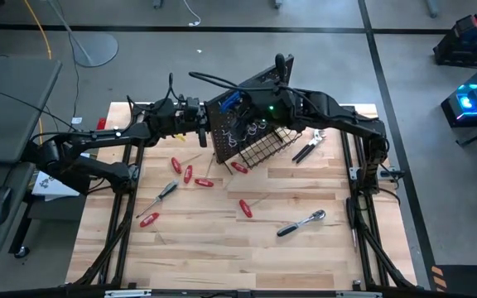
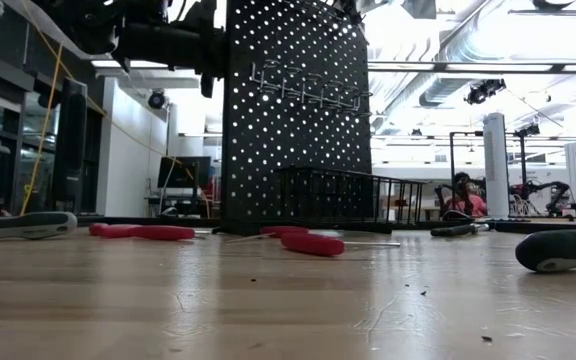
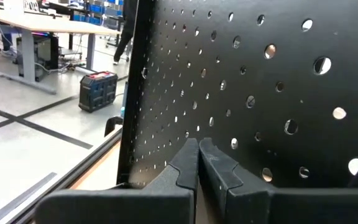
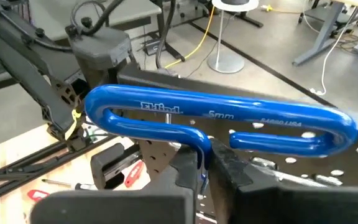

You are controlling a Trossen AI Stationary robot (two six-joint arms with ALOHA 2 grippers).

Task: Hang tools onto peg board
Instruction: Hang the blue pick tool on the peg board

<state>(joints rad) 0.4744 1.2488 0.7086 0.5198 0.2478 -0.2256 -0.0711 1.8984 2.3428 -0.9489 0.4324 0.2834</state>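
1. Wood table (image 1: 222, 240) w/ black frame rails, grey floor round it; lab room beyond, a person (image 2: 460, 196) sits far back.
2. Peg board (image 1: 226, 128) stands upright, tilted askew, at far-centre of table; wire basket (image 1: 263, 147) at its base, wire hooks (image 2: 308, 88) near top.
3. Left gripper (image 3: 197, 163) pressed shut, holding nothing, tips right up against board's back face.
4. Right gripper (image 4: 209, 163) in front of board's face near top, clamped on shank of blue T-key (image 4: 216, 121); "5mm" on handle.
5. Red drivers (image 1: 190, 175) scattered on table in front of board, one (image 1: 238, 167) just by basket.
6. Ratchet (image 1: 301, 223) well in front of board, to the right.
7. Black-grip pliers (image 1: 307, 147) just right of basket.
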